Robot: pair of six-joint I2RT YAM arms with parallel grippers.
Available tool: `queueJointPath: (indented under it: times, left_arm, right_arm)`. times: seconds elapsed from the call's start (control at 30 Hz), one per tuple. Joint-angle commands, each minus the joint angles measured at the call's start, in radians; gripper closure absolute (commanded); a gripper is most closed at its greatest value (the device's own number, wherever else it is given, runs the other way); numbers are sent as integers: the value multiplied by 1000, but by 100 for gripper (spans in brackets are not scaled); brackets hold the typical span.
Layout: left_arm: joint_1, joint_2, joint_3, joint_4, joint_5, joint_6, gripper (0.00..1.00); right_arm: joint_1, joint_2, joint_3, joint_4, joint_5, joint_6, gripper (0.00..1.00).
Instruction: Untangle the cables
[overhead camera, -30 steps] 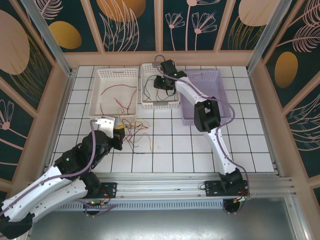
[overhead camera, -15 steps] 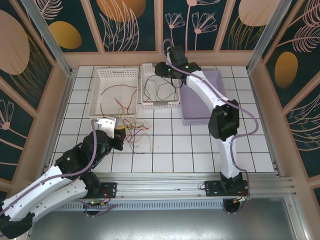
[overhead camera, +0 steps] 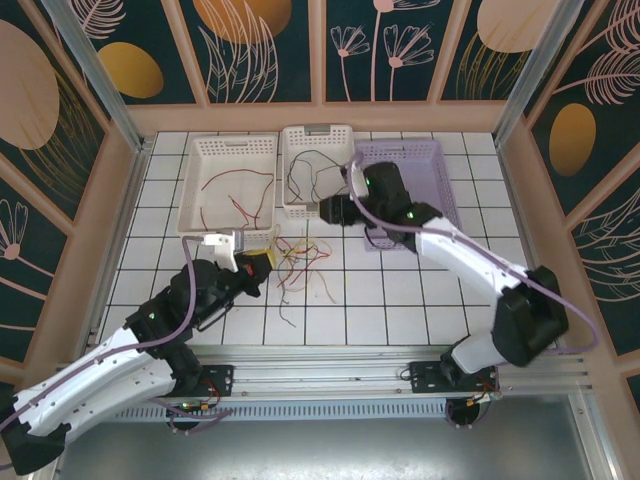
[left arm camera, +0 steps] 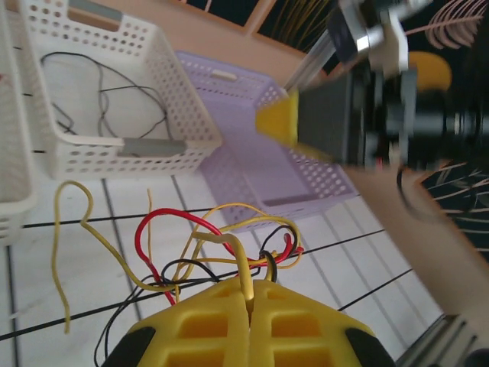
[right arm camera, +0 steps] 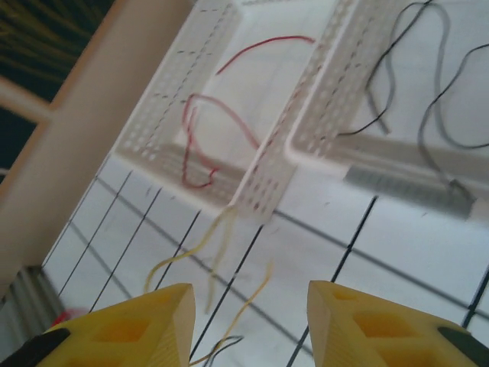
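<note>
**White tile, one knot of cables near the front**

The white tiled table (overhead camera: 380, 310) is boxed in by a wooden rim (overhead camera: 320, 118), with open floor right of the tangle and along the near edge. Three baskets line the back. The left white basket (overhead camera: 190, 190) holds a red cable (overhead camera: 235, 185), the middle white basket (overhead camera: 317, 130) holds a black cable (overhead camera: 305, 175), and the purple basket (overhead camera: 445, 180) sits touching it.

The right gripper (overhead camera: 326, 209) (right arm camera: 248, 306) hangs at the middle basket's near wall, jaws spread, nothing between them. The left gripper (overhead camera: 262, 263) (left arm camera: 248, 306) is pressed together, pinching a yellow cable (left arm camera: 243, 267). Its wrist camera shows the strand entering the fingers, too fine to tell from overhead. The cables (overhead camera: 300, 258) (left arm camera: 206, 245), red, black and yellow, hang tangled above the tile just ahead of it.
</note>
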Motion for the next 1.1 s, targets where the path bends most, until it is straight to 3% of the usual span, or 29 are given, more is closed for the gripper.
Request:
queueJointPath:
  times: [0.0, 0.17, 0.4, 0.73, 1.07]
  left_arm:
    - [2, 35, -17, 161, 47, -69, 100]
    - [3, 81, -46, 238, 55, -100, 100]
    - [3, 118, -45, 255, 35, -107, 100]
    - [2, 108, -63, 272, 13, -136, 100]
    - [2, 99, -76, 295, 19, -169, 100]
  right_arm:
    - [21, -156, -180, 185, -42, 18, 56]
    - [96, -325, -389, 245, 17, 57, 56]
    - [115, -472, -554, 307, 33, 107, 56]
    - [129, -510, -709, 497, 70, 170, 56]
    - [200, -371, -764, 822, 164, 251, 54]
